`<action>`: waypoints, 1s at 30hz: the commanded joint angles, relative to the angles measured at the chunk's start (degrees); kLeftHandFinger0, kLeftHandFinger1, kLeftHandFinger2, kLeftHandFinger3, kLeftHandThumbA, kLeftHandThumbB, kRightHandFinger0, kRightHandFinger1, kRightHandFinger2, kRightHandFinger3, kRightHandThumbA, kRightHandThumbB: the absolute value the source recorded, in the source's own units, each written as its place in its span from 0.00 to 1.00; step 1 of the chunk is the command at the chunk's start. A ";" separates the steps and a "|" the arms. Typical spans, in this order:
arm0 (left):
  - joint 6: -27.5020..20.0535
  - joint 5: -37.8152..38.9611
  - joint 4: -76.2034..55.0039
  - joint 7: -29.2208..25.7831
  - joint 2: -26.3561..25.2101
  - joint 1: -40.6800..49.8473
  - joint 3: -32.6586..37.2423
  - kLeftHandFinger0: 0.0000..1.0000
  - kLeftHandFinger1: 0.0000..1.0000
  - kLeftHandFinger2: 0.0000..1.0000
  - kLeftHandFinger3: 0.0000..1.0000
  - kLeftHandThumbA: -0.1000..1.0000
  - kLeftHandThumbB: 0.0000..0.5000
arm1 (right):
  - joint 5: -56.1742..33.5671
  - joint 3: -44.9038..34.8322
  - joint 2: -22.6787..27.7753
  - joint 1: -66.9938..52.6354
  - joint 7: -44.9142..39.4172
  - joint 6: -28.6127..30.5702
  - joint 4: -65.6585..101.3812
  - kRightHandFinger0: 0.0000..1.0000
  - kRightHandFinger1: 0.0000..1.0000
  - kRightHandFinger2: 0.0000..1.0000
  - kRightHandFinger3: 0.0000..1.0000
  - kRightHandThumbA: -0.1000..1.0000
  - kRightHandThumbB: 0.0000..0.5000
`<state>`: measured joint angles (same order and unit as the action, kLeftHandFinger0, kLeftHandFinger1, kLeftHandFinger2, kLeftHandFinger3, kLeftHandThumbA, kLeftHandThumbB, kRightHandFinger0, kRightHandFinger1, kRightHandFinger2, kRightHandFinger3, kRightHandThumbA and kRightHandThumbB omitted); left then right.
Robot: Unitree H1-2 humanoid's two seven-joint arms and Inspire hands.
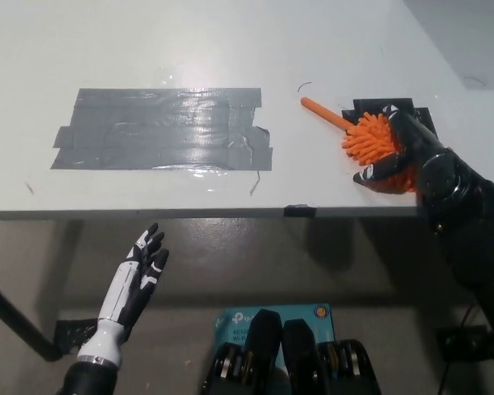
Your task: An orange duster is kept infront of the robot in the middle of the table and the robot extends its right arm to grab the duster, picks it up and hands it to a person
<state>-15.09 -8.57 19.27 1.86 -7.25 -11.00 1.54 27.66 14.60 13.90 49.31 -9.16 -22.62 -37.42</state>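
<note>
The fluffy orange microfibre duster (370,138) lies near the right edge of the white table (230,49), its thin orange handle pointing up-left and its head partly over a black tape patch (384,106) that seems to mark its spot. The black right hand (395,156) lies on the duster's head, palm down, its fingers (372,173) still open over it, the thumb at the near side — they have not clamped the pile yet. The approach from above suits a soft head that squashes under grip. The white left hand (140,271) rests below the table edge, fingers straight and slightly spread, holding nothing — clear of the work. A broad patch of grey duct tape (160,127) lies well left.
</note>
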 commanded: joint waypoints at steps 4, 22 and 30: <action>-1.95 -0.34 -1.20 -1.00 -0.63 -1.11 -0.20 1.00 1.00 1.00 1.00 0.90 0.24 | 1.83 1.96 2.31 5.06 0.47 -0.82 -4.02 1.00 1.00 1.00 1.00 1.00 0.85; -1.32 -0.37 -1.65 -0.81 -0.67 -1.29 -0.20 1.00 1.00 1.00 1.00 0.90 0.24 | 1.16 3.08 3.71 5.27 -0.71 -1.19 -4.04 1.00 1.00 1.00 1.00 1.00 0.80; -1.44 -0.07 -1.42 -0.50 -0.76 -1.61 -0.17 1.00 1.00 1.00 1.00 0.91 0.25 | -1.86 3.76 3.30 6.54 -8.01 -2.81 -8.07 1.00 1.00 1.00 1.00 0.70 0.60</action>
<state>-15.07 -8.71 19.26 1.87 -7.28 -11.16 1.52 27.95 18.00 16.46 51.82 -10.58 -23.87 -42.53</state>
